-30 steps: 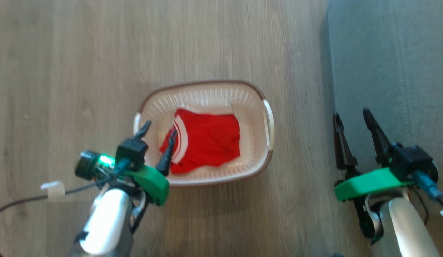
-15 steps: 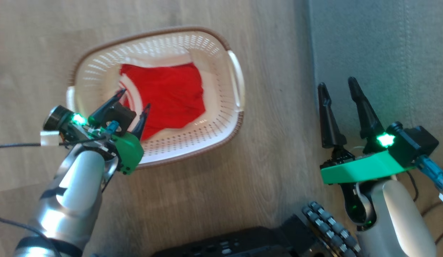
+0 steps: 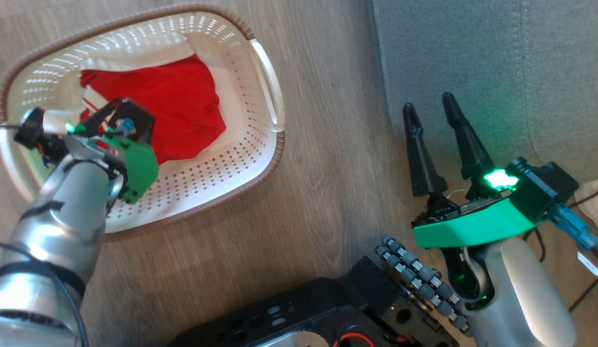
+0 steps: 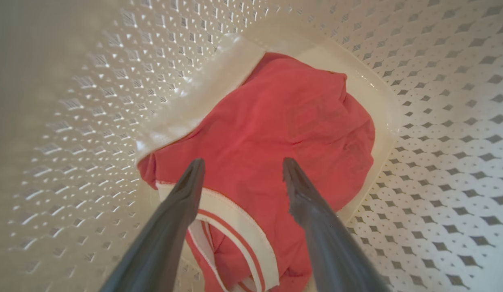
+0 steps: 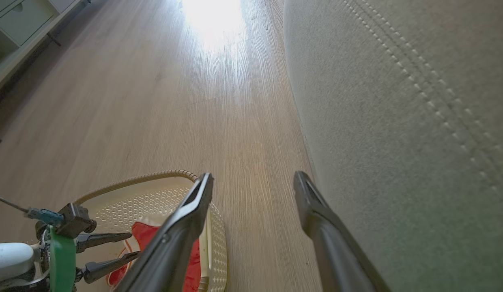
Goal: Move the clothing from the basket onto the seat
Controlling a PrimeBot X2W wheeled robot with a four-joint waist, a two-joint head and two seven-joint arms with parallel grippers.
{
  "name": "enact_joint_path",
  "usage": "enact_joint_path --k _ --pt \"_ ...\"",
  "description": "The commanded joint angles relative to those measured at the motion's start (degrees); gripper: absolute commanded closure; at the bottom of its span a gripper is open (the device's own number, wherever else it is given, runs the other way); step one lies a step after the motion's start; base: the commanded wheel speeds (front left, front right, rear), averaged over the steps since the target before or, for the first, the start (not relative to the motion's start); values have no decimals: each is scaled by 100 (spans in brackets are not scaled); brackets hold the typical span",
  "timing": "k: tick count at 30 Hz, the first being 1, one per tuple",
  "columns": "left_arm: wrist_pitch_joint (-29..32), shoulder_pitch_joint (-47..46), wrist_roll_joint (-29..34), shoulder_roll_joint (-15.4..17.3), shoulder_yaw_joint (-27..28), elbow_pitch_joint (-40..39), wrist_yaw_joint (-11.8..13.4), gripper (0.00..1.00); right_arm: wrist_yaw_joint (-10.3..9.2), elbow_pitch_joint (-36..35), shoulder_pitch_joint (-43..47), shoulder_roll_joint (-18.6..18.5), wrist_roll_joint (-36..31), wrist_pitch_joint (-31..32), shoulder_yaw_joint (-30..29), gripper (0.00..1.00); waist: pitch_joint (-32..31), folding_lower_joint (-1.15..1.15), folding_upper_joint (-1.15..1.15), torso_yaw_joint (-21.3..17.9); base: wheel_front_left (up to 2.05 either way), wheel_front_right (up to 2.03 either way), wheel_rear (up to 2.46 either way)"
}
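Note:
The cream basket (image 3: pixel 275 149) stands on the wooden floor at the upper left of the head view, with the red clothing (image 3: pixel 178 111) crumpled inside it. My left gripper (image 3: pixel 113 108) reaches down into the basket, its fingers largely hidden behind the wrist. In the left wrist view that gripper (image 4: pixel 243 162) is open, fingertips just above the red clothing (image 4: pixel 284 129) near its white trim band (image 4: pixel 239 223), gripping nothing. My right gripper (image 3: pixel 429 106) is open and empty, hovering at the edge of the grey seat (image 3: pixel 472 58). The right wrist view shows the seat (image 5: pixel 397 121) and the basket (image 5: pixel 146 178).
The robot's black base (image 3: pixel 304 313) with a roller wheel (image 3: pixel 419 279) lies along the head view's bottom edge. Cables trail at the lower right (image 3: pixel 583 289). A pale cabinet (image 5: pixel 20 20) stands far off on the floor.
The head camera has tilted down, shifting the whole picture. My left gripper has gone from the basket's near rim down into it, over the clothing. Both grippers stay open.

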Motion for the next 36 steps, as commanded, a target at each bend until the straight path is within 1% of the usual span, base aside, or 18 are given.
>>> enact_joint_path --k 1,7,12,14,15,18,20,27,36 --pt "24 -61 71 153 22 99 3 0 -1 -182 120 13 46 -53 173 0 131 -1 0 -125 0 0 0" --pt "180 -531 372 168 -355 610 -59 0 -1 -306 58 14 150 -53 303 0 311 -1 0 -274 0 0 0" --pt "532 -674 692 115 -755 833 -84 0 -1 -436 105 14 155 -54 405 0 395 -1 0 -333 0 0 0" --pt "703 -716 785 93 -872 881 -48 0 -1 -514 136 14 149 -54 431 0 433 -1 0 -339 0 0 0" --pt "842 -766 828 82 -932 912 41 0 -1 -594 176 14 116 -54 463 0 473 -1 0 -334 0 0 0" --pt "1078 -797 891 123 -1017 951 163 0 -1 -702 258 14 71 -54 499 0 514 -1 0 -335 0 0 0" --pt "1231 -800 892 139 -1045 968 187 0 -1 -774 319 14 51 -54 508 0 547 -1 0 -331 0 0 0" --pt "1541 -836 892 163 -1148 994 160 0 -1 -936 458 14 -43 -54 558 0 613 -1 0 -299 0 0 0" --pt "1759 -976 765 125 -1185 1006 129 0 -1 -1185 568 14 -173 -54 557 0 738 -1 0 -218 0 0 0"
